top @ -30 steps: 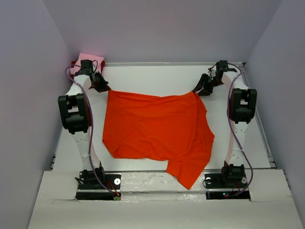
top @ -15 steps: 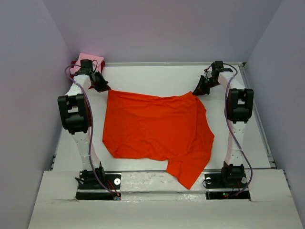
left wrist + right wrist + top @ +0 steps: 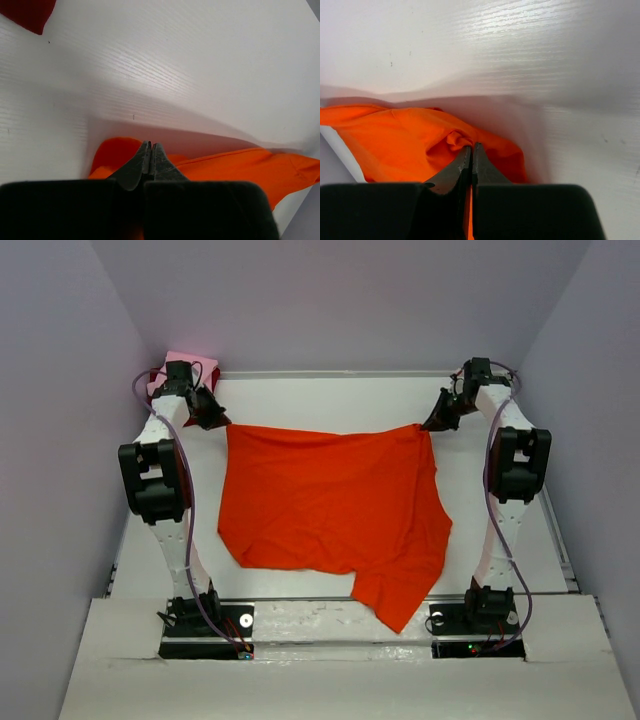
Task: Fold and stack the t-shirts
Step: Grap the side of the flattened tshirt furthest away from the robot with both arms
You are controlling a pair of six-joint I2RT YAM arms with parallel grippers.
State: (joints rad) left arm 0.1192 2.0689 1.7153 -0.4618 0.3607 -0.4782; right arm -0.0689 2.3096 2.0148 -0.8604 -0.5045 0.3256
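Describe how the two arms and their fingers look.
The left arm and right arm have white links, bulky black joint housings and black bases. A thin purplish cable loops along each. The fingers are matte black wedges tapering to narrow tips.

we see a white table (image 3: 330,400) with the orange-red t-shirt (image 3: 330,505) spread over its middle. at the far left corner lie a pink t-shirt (image 3: 198,362) and, seemingly beneath it, a dark red t-shirt (image 3: 25,12).

White table (image 3: 330,405), pale lilac walls (image 3: 340,300), white ledge along near edge (image 3: 330,680)
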